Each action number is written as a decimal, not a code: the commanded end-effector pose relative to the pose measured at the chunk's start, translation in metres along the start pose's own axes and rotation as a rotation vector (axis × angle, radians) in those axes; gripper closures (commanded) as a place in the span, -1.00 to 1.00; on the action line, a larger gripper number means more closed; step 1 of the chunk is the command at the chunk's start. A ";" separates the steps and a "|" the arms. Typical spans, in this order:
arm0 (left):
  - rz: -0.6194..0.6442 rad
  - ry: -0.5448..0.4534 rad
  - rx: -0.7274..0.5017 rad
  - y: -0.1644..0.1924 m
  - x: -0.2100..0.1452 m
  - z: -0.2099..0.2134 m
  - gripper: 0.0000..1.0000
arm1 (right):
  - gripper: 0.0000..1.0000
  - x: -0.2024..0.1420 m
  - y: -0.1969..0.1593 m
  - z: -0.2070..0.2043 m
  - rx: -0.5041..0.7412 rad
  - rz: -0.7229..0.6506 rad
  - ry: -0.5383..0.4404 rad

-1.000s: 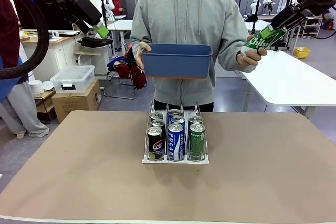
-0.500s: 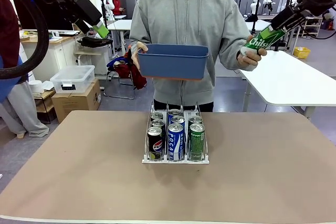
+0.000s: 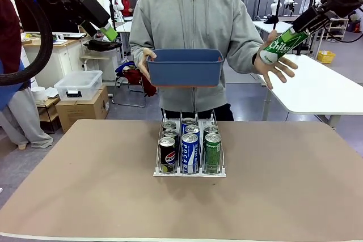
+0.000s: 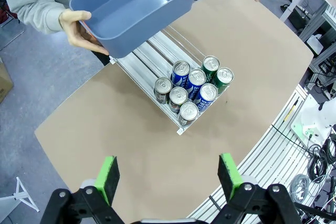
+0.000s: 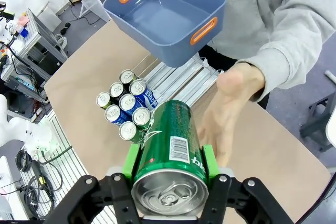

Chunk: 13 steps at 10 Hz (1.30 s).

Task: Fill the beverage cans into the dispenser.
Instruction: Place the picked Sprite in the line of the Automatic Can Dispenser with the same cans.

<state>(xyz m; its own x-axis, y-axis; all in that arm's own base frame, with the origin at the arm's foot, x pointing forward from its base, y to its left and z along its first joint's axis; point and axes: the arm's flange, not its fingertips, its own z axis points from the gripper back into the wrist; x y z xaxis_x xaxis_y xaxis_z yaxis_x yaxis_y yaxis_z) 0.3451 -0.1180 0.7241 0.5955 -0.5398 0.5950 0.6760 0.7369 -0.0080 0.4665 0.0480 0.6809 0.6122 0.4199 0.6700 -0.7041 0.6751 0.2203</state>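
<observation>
- While the right claw (image 5: 170, 174) grips a green can (image 5: 170, 156) high above the table (image 3: 283, 185), a person's open hand (image 3: 276, 67) sits just beside it; a careless swing could strike those fingers.
- Smooth aluminium between green pads could slip, I judge, if the can tilts further.
- Rack lanes are narrow: the dispenser (image 3: 190, 171), thin clear rails on a white base, already stands eight cans (image 4: 193, 90) at its near end.
- Left claw (image 4: 168, 174) hangs wide, empty.
- Blue tub (image 3: 184, 66), smooth plastic, is held over the rack.
</observation>
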 end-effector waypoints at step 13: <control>-0.001 -0.004 -0.013 0.001 -0.001 0.000 -1.00 | -0.15 -0.020 0.034 0.005 -0.047 -0.047 0.048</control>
<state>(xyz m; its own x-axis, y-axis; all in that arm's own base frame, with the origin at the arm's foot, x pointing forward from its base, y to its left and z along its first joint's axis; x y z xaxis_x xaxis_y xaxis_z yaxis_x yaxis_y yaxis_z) 0.3451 -0.1180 0.7241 0.5955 -0.5398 0.5949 0.6760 0.7369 -0.0080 0.4525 0.0506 0.6774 0.6362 0.4313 0.6397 -0.6896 0.6898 0.2207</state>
